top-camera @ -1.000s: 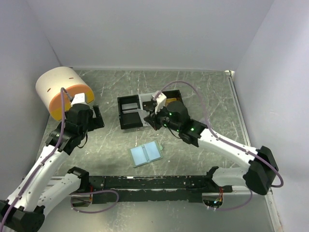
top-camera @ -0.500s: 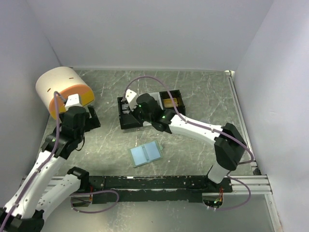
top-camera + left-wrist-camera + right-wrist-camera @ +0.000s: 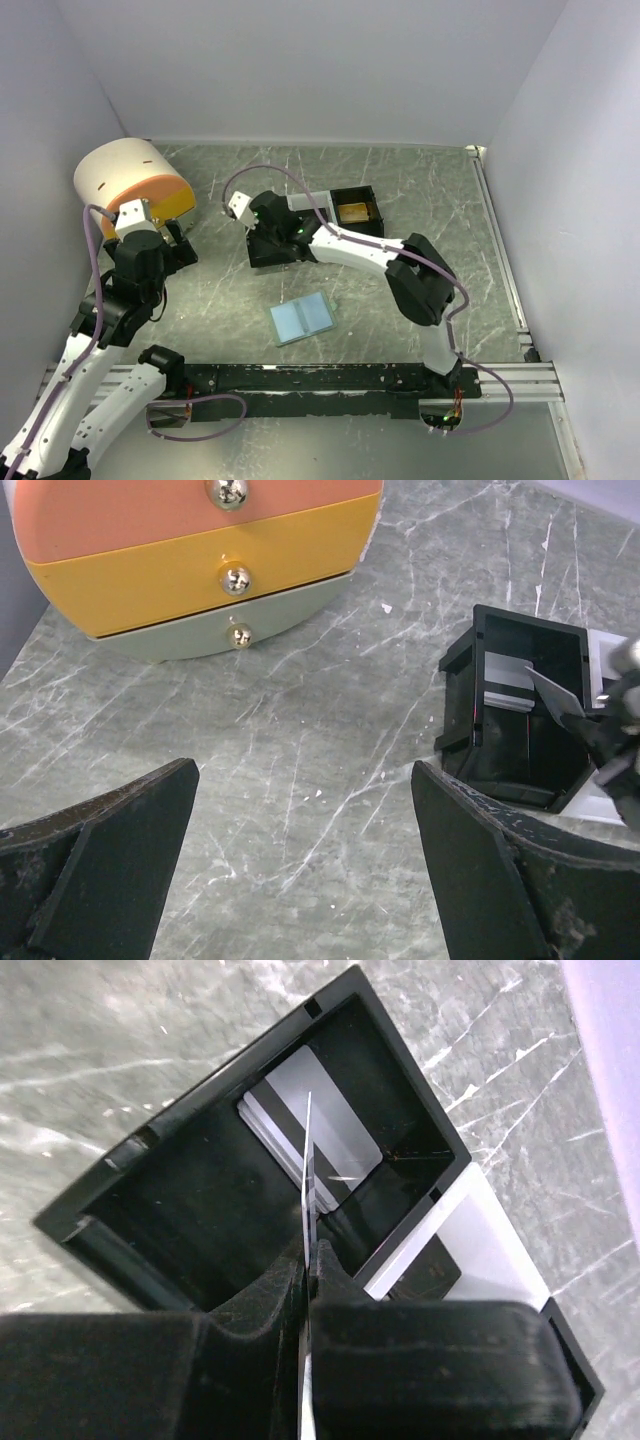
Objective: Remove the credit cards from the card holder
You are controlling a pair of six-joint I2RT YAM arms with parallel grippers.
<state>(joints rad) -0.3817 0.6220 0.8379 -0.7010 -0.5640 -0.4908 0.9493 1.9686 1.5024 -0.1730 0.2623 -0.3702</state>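
One thin pale credit card [image 3: 308,1160] is pinched edge-on in the right gripper [image 3: 308,1260]. The jaws are clamped tight on its upper edge, and it hangs over the black end compartment of the black-and-white three-compartment plastic tray [image 3: 170,1200]. Another grey credit card with a dark stripe [image 3: 335,1125] already lies flat on that compartment's floor.

The small bifold card holder [image 3: 302,320], pale blue-green inside, lies opened flat on the grey-green marbled desk [image 3: 300,720]. It's on the arm-base side of the tray and well apart from it. From the top view I can't tell if any cards are left in it.

The left gripper [image 3: 303,810] is spread wide with nothing in it. It hovers off the tray's left end, near the rounded pastel drawer box with gold knobs [image 3: 200,570].

My read is that this is the drop-off step. To do it well, I'd get the card low inside the walls and lean the wrist so the card tips toward flat over the one lying there, and only then let go. If it's let go upright and high, it could end up propped against a wall or hop the divider into the white compartment. After that, I'd lift straight up so the fingers don't clip the rim and shove the tray.
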